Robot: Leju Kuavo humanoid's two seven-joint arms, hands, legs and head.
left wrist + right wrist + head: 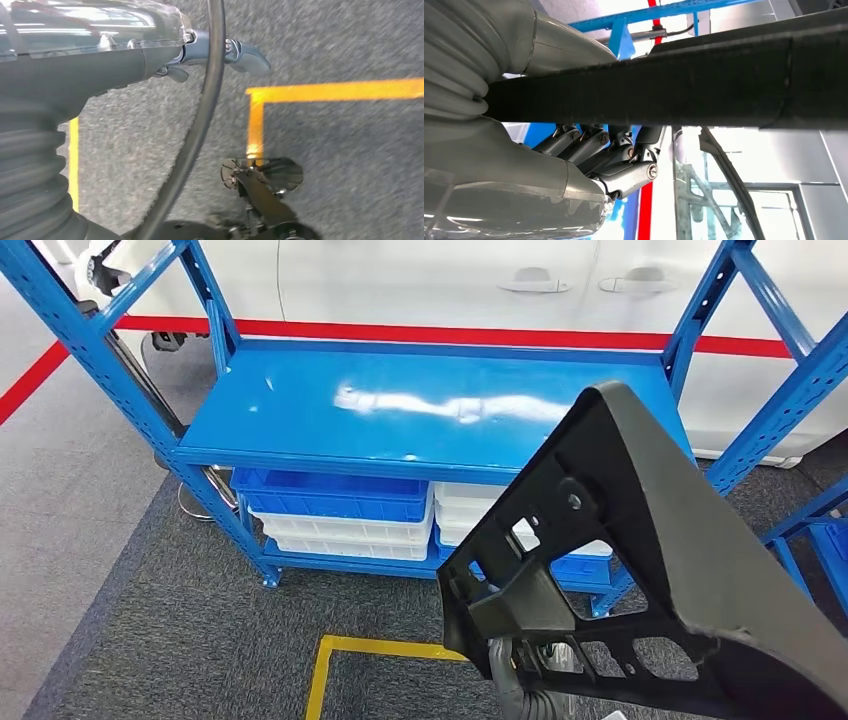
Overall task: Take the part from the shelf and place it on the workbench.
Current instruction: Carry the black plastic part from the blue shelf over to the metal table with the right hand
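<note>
Head view: right hand (594, 155) clamped on black part (640, 570), left hand (220, 52) fingers unclear, stacked bins (340, 515) contents hidden.

looks like an automotive workshop floor: a blue steel rack (430, 410) with stacked parts bins (335, 510), a white car body (480, 285) behind red tape, yellow floor markings (330, 665) on grey carpet.

Blue steel shelf (330, 405): glossy top deck bare; lower tier holds stacked blue bins (330, 495) over white bins (345, 532), at 12 o'clock.
</note>
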